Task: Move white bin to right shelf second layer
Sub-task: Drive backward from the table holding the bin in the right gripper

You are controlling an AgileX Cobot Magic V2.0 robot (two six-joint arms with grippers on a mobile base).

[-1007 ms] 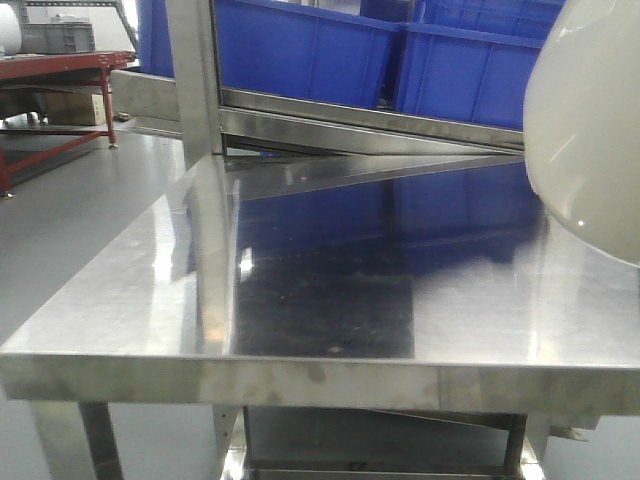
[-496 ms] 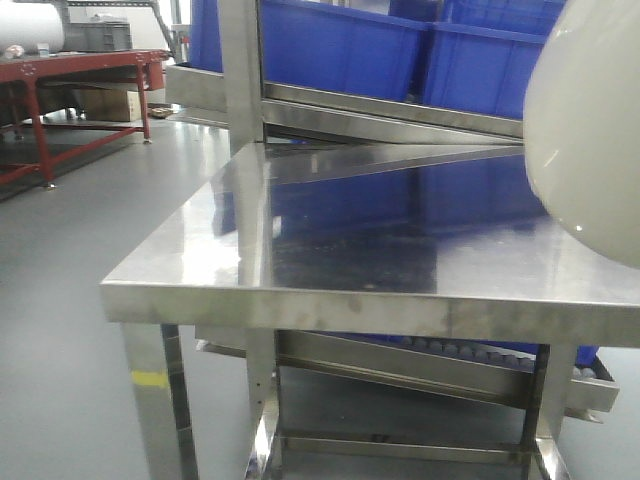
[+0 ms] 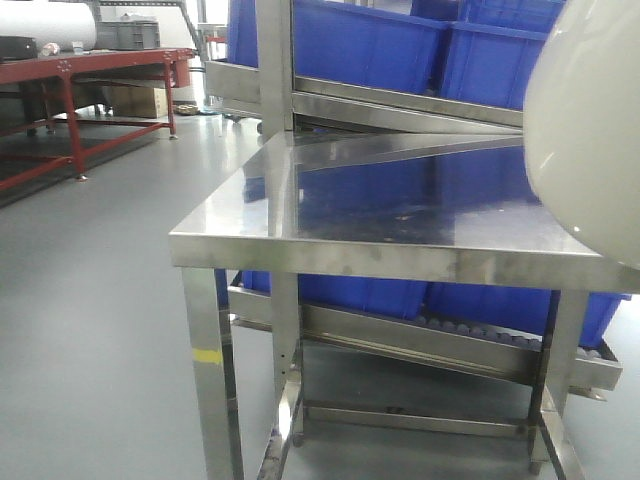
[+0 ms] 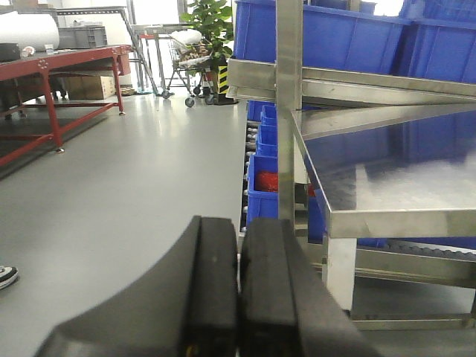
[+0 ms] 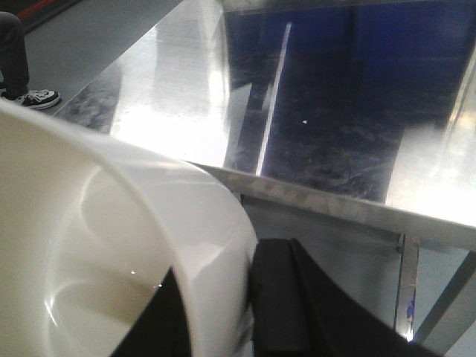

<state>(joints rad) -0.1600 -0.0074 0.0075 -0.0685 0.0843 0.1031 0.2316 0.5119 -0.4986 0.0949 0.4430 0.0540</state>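
**As the robot backs off, the bin travels with it**

While the mirror-bright stainless steel tabletop (image 3: 400, 200) has shrunk away over the last second, so that its legs and the sloped steel roller rack (image 3: 430, 345) underneath now show, the glossy cream-white plastic bin (image 3: 585, 130) has not budged from the right edge of the front view. That tells me the base is retreating and the bin is riding along, off the tabletop, which lies ahead of and below the right hand (image 5: 216, 312). That hand is clamped on the bin's wall, one black finger inside the tub and one outside. The left hand (image 4: 238, 297) has its pads pressed flat together and carries nothing. Pickup looks done; carrying to the shelf remains. Whether the rack beyond the hand, loaded with blue rectangular crates (image 3: 340, 292), is the wanted level, I cannot tell.
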